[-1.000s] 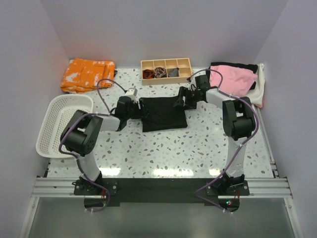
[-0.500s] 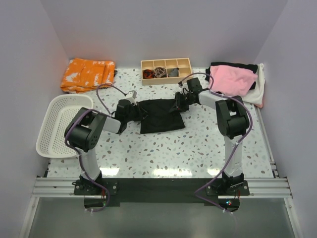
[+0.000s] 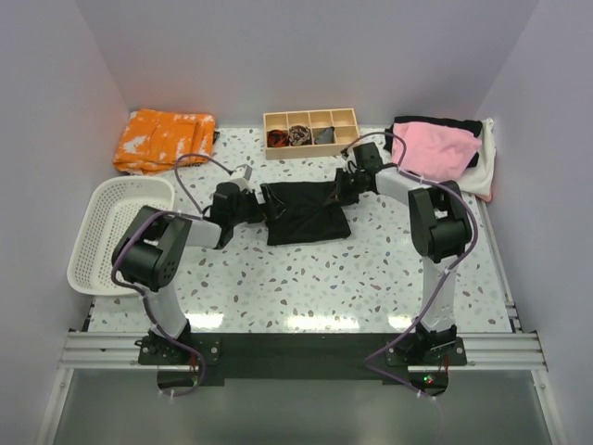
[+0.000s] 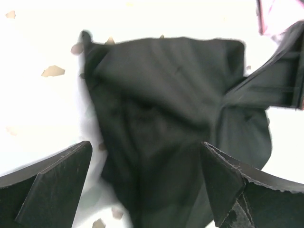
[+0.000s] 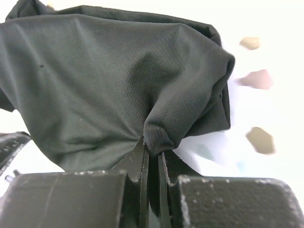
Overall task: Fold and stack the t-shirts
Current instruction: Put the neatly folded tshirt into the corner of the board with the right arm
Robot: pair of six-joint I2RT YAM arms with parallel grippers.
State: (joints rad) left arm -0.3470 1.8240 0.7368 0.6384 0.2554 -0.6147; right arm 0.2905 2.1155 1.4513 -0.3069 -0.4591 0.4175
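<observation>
- Here, the black t-shirt [image 3: 306, 215] lies in the middle of the overhead frame. It is a folded, roughly square bundle on the speckled table [image 3: 306, 278], between the two arms.
- The right gripper [image 5: 152, 159] is clenched on the shirt's right-hand edge. In the right wrist view, a small peak of the mesh cloth is pinched in the narrow slit between its fingers [image 5: 71, 197].
- The left gripper [image 4: 145, 190] sits at the shirt's left edge, released, with its fingers spread wide. The dark cloth lies between and below them; whether it touches them I cannot tell.
- In the upper right of the overhead frame, a pink t-shirt [image 3: 435, 148] tops a pile. A second black t-shirt [image 3: 435, 122] shows along its far edge and a white t-shirt [image 3: 486, 171] at its right side.
- At upper centre, just beyond the bundle, stands a wooden compartment box [image 3: 310, 119] holding small dark and reddish pieces.
- An orange patterned cloth [image 3: 162, 139] lies in the upper left corner of the table.
- A white basket [image 3: 93, 236] sits at the left edge, below the orange cloth.
</observation>
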